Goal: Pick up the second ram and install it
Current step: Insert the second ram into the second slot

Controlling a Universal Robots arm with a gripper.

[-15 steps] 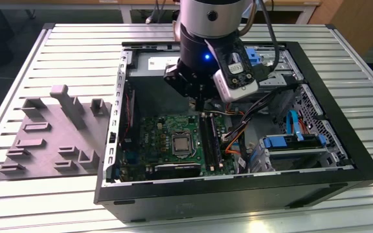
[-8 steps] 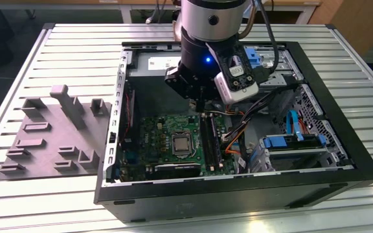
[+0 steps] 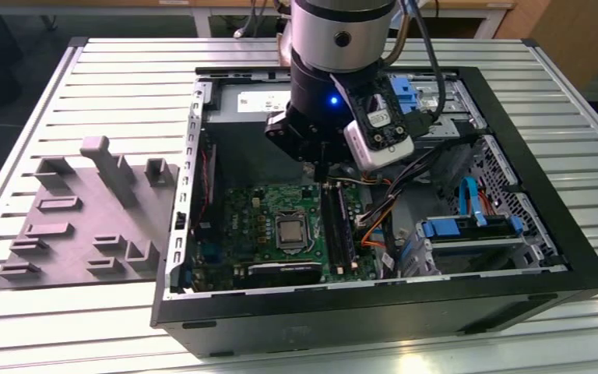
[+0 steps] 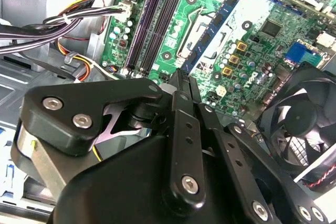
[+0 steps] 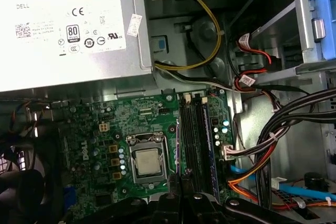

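An open computer case (image 3: 382, 312) lies on its side on the slatted metal table (image 3: 122, 58), filling the half toward the exterior view's right edge. A grey fixture block (image 3: 81, 234) with upright posts stands just beside it, near the table's edge on the exterior view's left. The arm (image 3: 335, 39) reaches down into the case, and the gripper (image 3: 325, 173) hangs over the green motherboard (image 3: 252, 218), right above the far end of the long black memory slots (image 3: 338, 230).

In the second wrist view the gripper (image 4: 177, 77) has its fingers (image 4: 185, 124) drawn tight together, with a thin memory stick pinched between them. The memory slots (image 4: 157, 19) run away from its tip, and a black fan (image 4: 304, 124) sits off to one side.

In the first wrist view the slots (image 5: 195, 140) lie parallel beside the processor (image 5: 147, 162). The strip nearest the bundled cables (image 5: 283, 129) shows a pale blue edge. None of these dark strips is the second ram, which is in the gripper. The grey power supply (image 5: 68, 30) sits beyond the motherboard's far edge.
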